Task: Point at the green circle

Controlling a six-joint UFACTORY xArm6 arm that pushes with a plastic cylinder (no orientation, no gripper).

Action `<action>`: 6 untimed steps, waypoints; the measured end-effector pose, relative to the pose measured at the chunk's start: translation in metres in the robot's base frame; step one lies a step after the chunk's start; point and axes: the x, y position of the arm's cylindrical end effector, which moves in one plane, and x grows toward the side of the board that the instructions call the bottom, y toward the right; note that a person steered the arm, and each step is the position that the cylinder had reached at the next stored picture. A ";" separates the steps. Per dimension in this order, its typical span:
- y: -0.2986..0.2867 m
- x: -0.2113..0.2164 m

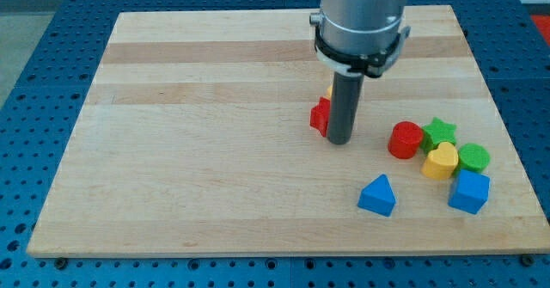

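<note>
The green circle lies near the view's right edge of the wooden board, touching a yellow heart on its left and a blue cube below it. A green star and a red cylinder sit just left and above. My tip rests on the board well to the left of the green circle, right beside a red block, which the rod partly hides.
A blue triangle lies below and right of my tip. A sliver of a yellow block shows behind the rod. Blue perforated table surrounds the board.
</note>
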 end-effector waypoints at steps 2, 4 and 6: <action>0.000 -0.062; 0.003 -0.055; 0.054 -0.073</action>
